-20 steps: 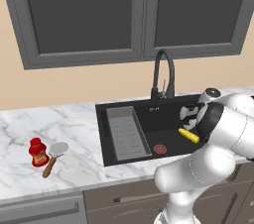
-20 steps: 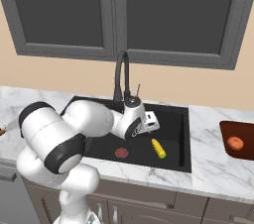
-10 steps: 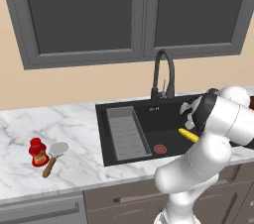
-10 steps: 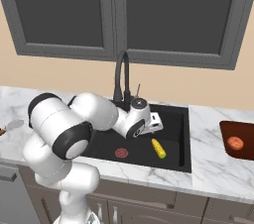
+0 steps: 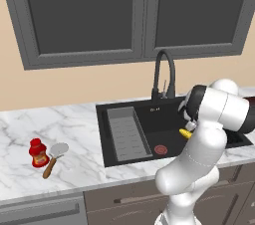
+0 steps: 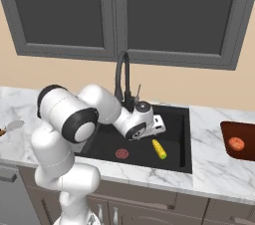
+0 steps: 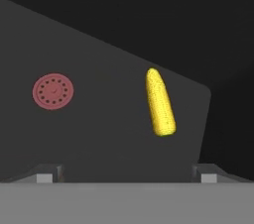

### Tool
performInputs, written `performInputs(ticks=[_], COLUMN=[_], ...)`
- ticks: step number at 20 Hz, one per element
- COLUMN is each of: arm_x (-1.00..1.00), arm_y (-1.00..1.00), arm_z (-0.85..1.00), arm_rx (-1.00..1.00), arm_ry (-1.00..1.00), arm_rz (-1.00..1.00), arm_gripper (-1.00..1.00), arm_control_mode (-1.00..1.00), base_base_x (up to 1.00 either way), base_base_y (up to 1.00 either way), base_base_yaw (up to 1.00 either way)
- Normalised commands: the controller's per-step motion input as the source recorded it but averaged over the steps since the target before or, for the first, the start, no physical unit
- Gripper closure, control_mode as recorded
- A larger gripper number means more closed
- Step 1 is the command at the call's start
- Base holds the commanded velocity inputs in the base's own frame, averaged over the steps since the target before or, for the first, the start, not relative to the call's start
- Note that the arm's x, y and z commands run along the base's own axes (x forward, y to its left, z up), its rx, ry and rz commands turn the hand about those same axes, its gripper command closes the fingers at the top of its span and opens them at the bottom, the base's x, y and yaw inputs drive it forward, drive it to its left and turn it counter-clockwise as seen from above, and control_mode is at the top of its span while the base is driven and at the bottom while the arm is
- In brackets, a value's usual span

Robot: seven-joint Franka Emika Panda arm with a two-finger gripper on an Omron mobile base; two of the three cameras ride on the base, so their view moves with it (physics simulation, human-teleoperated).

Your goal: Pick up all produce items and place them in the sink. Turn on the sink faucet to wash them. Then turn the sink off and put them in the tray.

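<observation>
Lying on the sink [image 6: 185, 139] floor right of the red drain [image 7: 53, 91], corn cob [image 7: 159, 102]; fingers [image 7: 126, 174] spread wide above it, empty. Right base view adds orange-red vegetable [image 6: 236, 144] on tray [image 6: 226, 134]; left base view adds red bottle [image 5: 37, 153], spatula [image 5: 54, 157] on worktop [image 5: 64, 169]. No legible writing.

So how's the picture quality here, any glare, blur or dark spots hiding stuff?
Left base view: even flat light, no glare, the arm hides part of the corn cob. Right base view: sharp, the corn cob casts only a soft shadow in the sink. Hand view: dim, yet the drain reads clearly.
</observation>
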Motion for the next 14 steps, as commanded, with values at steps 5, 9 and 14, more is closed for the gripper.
performInputs(ticks=[5,9,14], arm_x=[0.12,0.14,0.10], arm_y=[-0.17,-0.13,-0.07], arm_z=[-0.13,-0.12,-0.12], arm_rx=[0.00,0.00,0.00], arm_ry=[0.00,0.00,0.00], arm_rz=[0.00,0.00,0.00], arm_gripper=[-1.00,-1.00,-1.00], arm_control_mode=[-1.00,-1.00,-1.00], base_base_x=[0.00,0.00,0.00], base_base_y=[0.00,0.00,0.00], base_base_yaw=[0.00,0.00,0.00])
